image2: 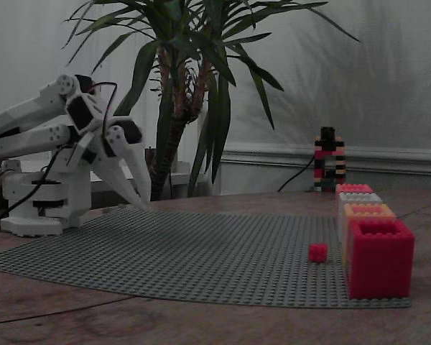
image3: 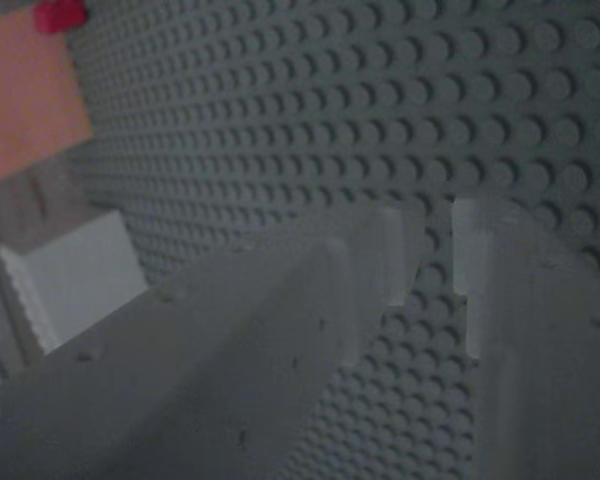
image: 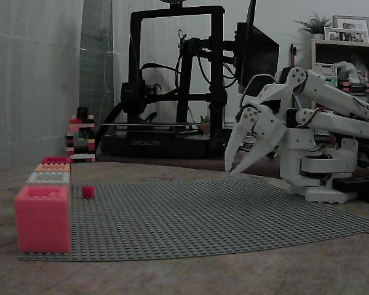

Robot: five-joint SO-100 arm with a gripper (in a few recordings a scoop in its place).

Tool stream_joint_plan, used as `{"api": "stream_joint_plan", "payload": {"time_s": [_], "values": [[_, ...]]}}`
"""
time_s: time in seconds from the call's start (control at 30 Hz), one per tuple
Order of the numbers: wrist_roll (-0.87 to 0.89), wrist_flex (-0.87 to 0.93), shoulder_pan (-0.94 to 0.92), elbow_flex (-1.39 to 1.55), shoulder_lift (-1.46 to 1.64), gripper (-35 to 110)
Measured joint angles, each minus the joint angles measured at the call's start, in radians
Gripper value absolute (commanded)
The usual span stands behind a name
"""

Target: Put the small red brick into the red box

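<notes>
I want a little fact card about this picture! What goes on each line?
robot arm: white, at one side of the grey studded mat
claw: above the mat, closed, holding nothing
small red brick: on the mat, beside the row of boxes
red box: nearest box of the row in a fixed view, open top
other boxes: orange, white, then another red one behind it
brick tower: standing past the row, off the mat
brick in box: not yet
</notes>
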State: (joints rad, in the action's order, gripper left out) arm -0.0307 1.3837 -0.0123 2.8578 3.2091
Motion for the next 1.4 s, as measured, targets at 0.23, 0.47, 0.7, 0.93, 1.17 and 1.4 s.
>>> {"api": "stream_joint_plan", "payload": {"time_s": [0.23, 0.47, 0.7, 0.93, 1.17, 1.4], "values": [[0.000, 0.000, 0.000, 0.000, 0.000, 0], [0.002, 0.000, 0.000, 0.000, 0.000, 0], [0.011, 0.000, 0.000, 0.000, 0.000, 0], [-0.149, -0.087, -0.002, -0.103, -0.173, 0], [-0.650, -0.388, -0.026, -0.339, -0.646, 0], [-0.992, -0.701, -0.078, -0.515, -1.137, 4]]}}
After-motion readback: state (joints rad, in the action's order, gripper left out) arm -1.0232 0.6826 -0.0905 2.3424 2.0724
